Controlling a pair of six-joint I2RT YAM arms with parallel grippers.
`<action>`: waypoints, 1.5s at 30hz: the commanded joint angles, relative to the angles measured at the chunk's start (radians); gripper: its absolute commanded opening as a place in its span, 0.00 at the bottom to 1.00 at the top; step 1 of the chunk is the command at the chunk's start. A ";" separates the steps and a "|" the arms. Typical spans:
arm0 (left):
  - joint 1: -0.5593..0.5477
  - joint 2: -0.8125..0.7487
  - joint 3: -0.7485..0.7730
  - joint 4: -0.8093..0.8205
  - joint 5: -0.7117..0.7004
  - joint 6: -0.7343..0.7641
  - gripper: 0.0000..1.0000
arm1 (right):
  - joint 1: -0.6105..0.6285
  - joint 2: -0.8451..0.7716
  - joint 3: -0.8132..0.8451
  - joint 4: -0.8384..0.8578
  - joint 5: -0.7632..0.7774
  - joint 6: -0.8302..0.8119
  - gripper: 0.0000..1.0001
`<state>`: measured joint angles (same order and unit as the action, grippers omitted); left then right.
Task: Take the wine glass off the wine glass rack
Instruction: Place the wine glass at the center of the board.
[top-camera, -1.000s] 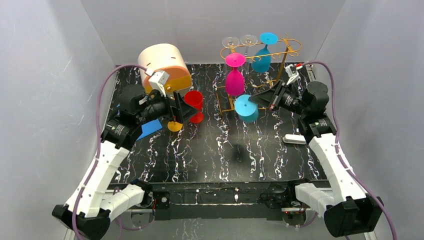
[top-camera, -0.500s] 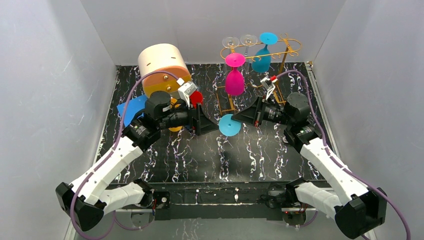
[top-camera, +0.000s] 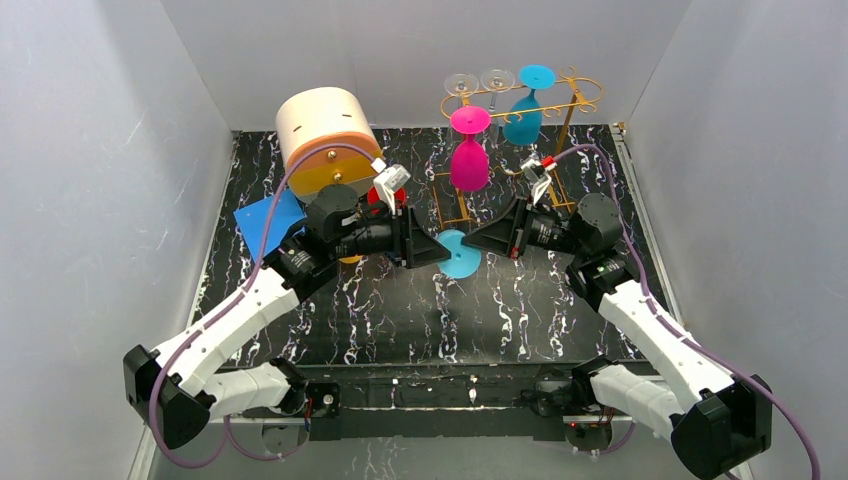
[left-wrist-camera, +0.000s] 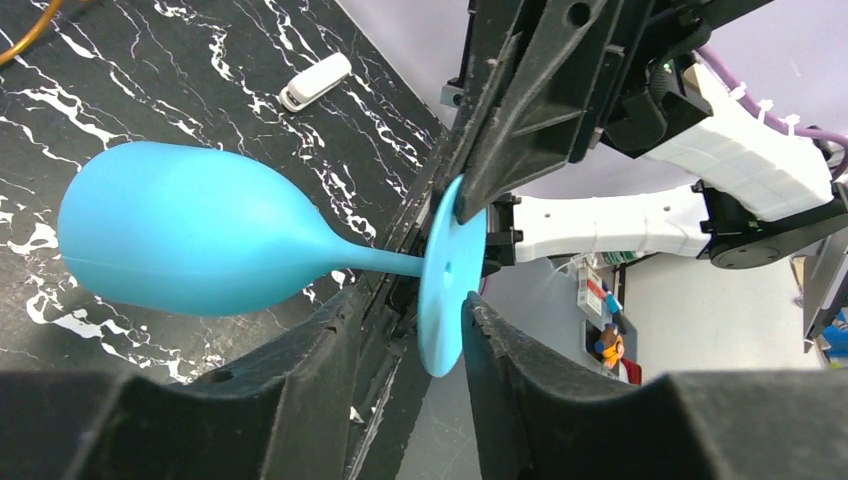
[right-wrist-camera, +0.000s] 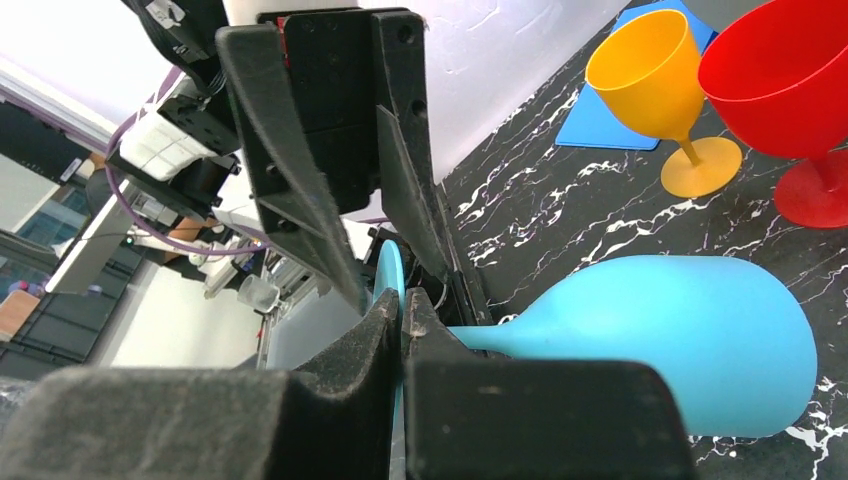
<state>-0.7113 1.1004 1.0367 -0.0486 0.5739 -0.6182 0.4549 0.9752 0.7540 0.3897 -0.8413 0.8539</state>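
Observation:
A light-blue wine glass (top-camera: 460, 256) hangs upside down above the table's middle, free of the golden wire wine glass rack (top-camera: 572, 92). My right gripper (top-camera: 472, 243) is shut on the rim of its round foot (right-wrist-camera: 388, 275), with the bowl (right-wrist-camera: 690, 340) hanging below it. My left gripper (left-wrist-camera: 415, 305) faces it from the left. Its jaws straddle the foot (left-wrist-camera: 450, 275) with a gap still showing, so it is open. A pink glass (top-camera: 469, 160), another blue glass (top-camera: 524, 115) and two clear glasses (top-camera: 478, 82) hang on the rack.
A tan and orange cylinder (top-camera: 325, 140) stands at the back left. Close behind the left wrist stand a red goblet (right-wrist-camera: 780, 70) and a yellow goblet (right-wrist-camera: 660, 80), beside a blue mat (top-camera: 262, 220). A small white object (left-wrist-camera: 315, 80) lies on the table beneath the right arm.
The right gripper carried the blue glass left, away from the rack. The left arm swung in from the red goblet to meet it, and its jaws narrowed around the foot.

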 joint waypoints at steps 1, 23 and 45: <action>-0.023 0.011 -0.007 0.040 -0.012 -0.013 0.36 | 0.008 -0.019 0.002 0.083 -0.045 0.016 0.01; -0.040 0.010 0.037 -0.059 0.004 0.139 0.00 | 0.008 -0.112 -0.119 0.125 0.030 -0.036 0.66; -0.041 -0.019 0.029 -0.024 -0.004 0.169 0.00 | 0.132 -0.087 -0.309 0.409 0.065 0.065 0.58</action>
<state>-0.7486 1.0981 1.0370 -0.1078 0.5613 -0.4496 0.5694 0.8440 0.4465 0.6880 -0.8139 0.8822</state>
